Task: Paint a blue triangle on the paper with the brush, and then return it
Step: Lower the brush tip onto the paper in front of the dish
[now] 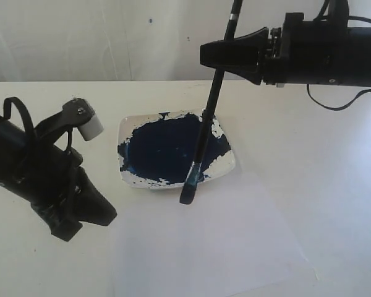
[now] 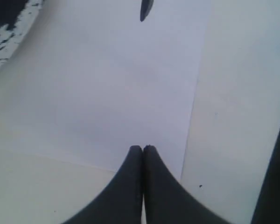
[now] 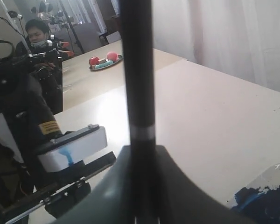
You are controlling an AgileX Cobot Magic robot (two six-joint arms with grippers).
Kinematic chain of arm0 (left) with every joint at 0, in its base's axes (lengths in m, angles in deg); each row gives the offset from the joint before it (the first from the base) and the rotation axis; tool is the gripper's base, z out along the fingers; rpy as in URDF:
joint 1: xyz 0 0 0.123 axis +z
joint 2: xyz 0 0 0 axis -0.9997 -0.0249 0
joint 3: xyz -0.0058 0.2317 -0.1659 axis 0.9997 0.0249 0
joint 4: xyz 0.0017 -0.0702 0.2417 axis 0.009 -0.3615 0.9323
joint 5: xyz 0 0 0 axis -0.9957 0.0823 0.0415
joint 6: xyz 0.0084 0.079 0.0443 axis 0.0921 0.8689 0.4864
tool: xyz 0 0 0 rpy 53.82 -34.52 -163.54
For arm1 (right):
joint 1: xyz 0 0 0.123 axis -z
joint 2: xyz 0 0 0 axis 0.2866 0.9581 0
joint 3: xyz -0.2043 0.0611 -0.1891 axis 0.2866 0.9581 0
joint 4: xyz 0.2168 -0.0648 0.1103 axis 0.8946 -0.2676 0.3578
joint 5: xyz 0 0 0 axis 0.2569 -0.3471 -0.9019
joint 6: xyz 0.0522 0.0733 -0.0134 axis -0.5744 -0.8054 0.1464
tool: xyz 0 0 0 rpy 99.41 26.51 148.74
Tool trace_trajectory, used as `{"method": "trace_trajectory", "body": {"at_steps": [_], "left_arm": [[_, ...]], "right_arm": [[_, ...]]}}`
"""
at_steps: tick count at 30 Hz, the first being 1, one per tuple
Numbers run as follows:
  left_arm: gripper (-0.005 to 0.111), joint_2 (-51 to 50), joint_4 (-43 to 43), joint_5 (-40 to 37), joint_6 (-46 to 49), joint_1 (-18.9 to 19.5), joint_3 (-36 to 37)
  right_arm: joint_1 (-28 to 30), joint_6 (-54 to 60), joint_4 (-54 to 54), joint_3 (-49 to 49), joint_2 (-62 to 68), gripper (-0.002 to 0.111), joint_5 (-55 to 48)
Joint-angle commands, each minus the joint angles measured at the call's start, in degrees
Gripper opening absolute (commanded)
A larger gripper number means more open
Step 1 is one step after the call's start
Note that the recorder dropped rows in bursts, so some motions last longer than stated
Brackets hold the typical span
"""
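My right gripper (image 1: 217, 59) hangs high over the far edge of the dish, shut on the upper handle of the black brush (image 1: 204, 133). The brush hangs nearly upright, and its paint-dark tip (image 1: 187, 195) is just past the dish's near rim, above the paper (image 1: 210, 247). The handle and its silvery band (image 3: 143, 132) rise between the right gripper's (image 3: 142, 151) jaws. The paper (image 2: 107, 84) is blank white and no blue triangle is in view. My left gripper (image 1: 108, 215) is shut and empty at the paper's left edge; its fingertips (image 2: 142, 148) touch each other, with the brush tip (image 2: 146, 9) beyond them.
The white square dish (image 1: 226, 166), pooled with dark navy paint, sits on the white table just behind the paper; a part of it (image 2: 7, 32) shows in the left wrist view. A white block (image 1: 89, 127) sits on the left arm. A person (image 3: 35, 32) is in the background.
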Motion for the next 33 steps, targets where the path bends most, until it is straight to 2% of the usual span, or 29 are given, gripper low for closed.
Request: {"method": "trace_trajectory", "body": {"at_steps": [1,2,9,12,17,22,33], "left_arm": [[0.000,-4.8,-10.5,-5.1,11.3,2.3,-0.4],[0.000,-6.7,-11.8,-4.9,14.0,2.3,-0.4],[0.000,-16.5,-13.8,0.5,16.4,2.3,-0.4],[0.000,-19.1,-15.7,1.8,17.6,2.3,-0.5],[0.000,-19.4,-15.9,4.1,17.6,2.3,-0.5],[0.000,-19.4,-15.9,5.0,17.6,2.3,-0.5],[0.000,-19.6,-15.9,9.0,17.6,2.3,0.7]], "right_arm": [[0.1,0.8,-0.5,0.9,-0.6,0.000,-0.6],[0.1,0.8,-1.0,0.9,-0.5,0.000,-0.6],[0.1,1.3,-1.1,0.9,-0.5,0.000,2.9],[-2.1,8.4,-0.6,0.9,1.5,0.000,2.7],[-7.3,16.3,3.9,0.9,7.7,0.000,2.7],[-9.0,21.5,4.6,0.9,10.2,0.000,2.9],[-10.5,22.7,4.6,0.9,12.2,0.000,3.7]]}}
